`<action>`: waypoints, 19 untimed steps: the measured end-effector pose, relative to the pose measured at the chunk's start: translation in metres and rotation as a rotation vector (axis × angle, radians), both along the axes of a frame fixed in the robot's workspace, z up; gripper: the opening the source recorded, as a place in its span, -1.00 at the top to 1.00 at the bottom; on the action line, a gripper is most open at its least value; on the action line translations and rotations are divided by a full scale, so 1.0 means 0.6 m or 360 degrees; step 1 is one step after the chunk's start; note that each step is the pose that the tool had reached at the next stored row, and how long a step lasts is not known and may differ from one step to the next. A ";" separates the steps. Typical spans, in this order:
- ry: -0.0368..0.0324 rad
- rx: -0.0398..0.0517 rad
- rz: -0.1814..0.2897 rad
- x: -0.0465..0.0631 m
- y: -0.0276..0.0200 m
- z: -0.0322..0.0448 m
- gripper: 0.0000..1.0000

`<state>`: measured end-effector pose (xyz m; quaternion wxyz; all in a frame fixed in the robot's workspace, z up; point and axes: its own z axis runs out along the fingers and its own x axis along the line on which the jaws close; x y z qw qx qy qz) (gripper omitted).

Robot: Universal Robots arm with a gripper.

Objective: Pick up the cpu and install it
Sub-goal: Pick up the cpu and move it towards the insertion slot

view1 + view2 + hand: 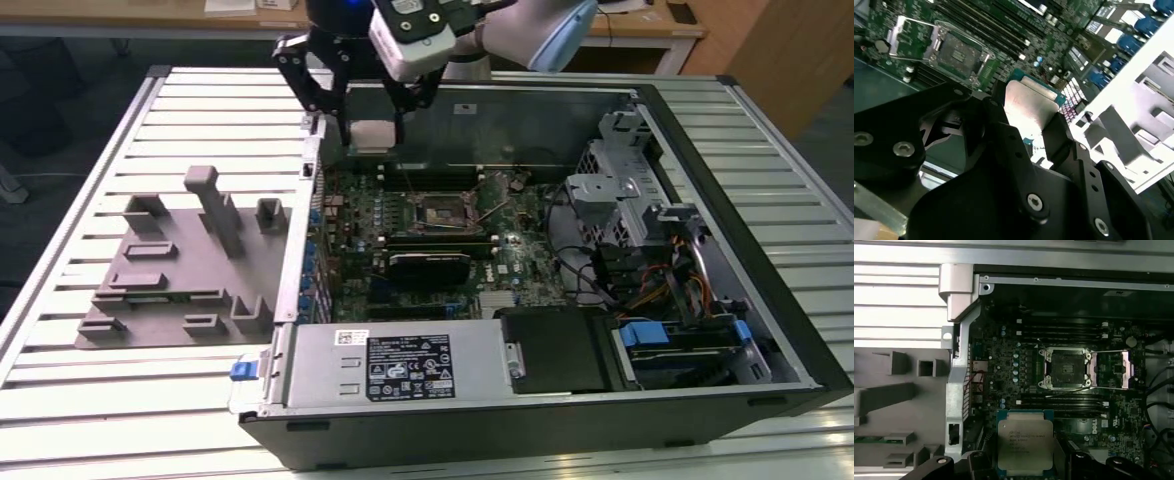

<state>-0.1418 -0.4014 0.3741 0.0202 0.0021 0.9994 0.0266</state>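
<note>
Grey slatted table (120, 420) bears the open case (534, 430) — tool (371, 137) grips the cpu (1025, 442).

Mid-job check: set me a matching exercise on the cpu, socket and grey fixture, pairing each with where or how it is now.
Things:
1. cpu
2. socket
3. grey fixture

States:
A. on the table, outside the case
B. clamped in the gripper
C. open and empty

Pairs: 1-B, 2-C, 3-A
</note>
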 end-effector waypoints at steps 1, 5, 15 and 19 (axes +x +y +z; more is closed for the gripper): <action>0.0000 0.0000 0.0000 0.006 0.0000 0.000 -0.08; 0.0000 0.0000 0.0000 0.028 0.0000 0.000 -0.08; 0.0000 0.0000 0.0000 0.058 -0.0001 -0.009 -0.08; 0.0000 0.0000 0.0000 0.067 0.0000 -0.018 -0.08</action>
